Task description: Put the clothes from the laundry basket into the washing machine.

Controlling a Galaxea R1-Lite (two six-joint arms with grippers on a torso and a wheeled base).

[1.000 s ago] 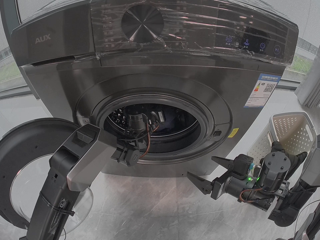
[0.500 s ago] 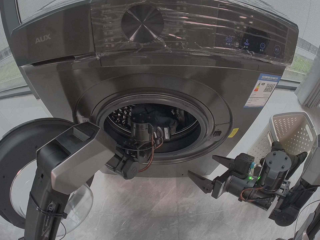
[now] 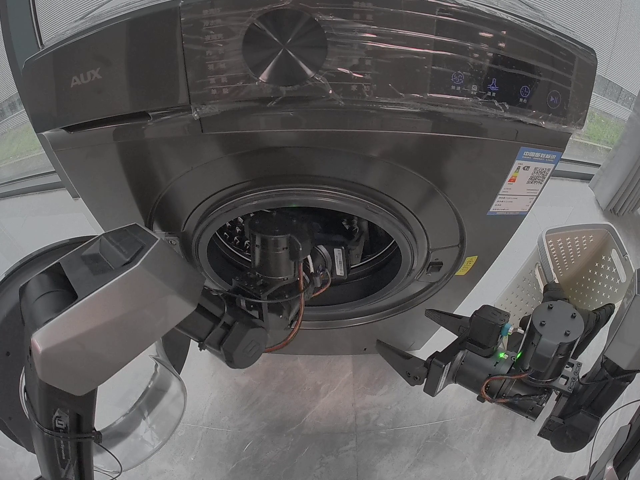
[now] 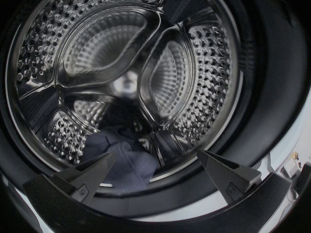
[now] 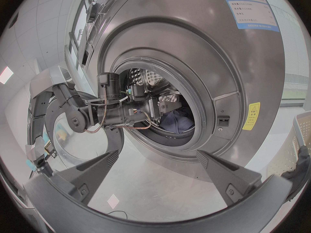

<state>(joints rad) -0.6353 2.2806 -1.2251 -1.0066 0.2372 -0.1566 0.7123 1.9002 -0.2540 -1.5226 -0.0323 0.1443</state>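
Note:
The washing machine [image 3: 320,161] stands with its round mouth open. Inside the steel drum [image 4: 129,65] a dark blue garment [image 4: 129,160] lies at the bottom; the same blue garment [image 5: 176,121] is visible through the mouth. My left gripper [image 4: 156,152] is open and holds nothing, at the drum's mouth with its wrist [image 3: 273,245] in the opening. My right gripper [image 3: 402,331] hangs open and holds nothing, low in front of the machine, left of the white laundry basket [image 3: 587,255]. A dark garment [image 3: 590,318] is draped over the basket's near rim.
The machine's door [image 3: 40,315] is swung open to the left, behind my left arm. Grey tiled floor [image 3: 320,408] lies between the machine and me. The basket [image 5: 303,133] stands on the floor by the machine's right corner.
My left arm's elbow has swung left and toward the camera, and its wrist has turned at the drum mouth. The right arm has barely moved.

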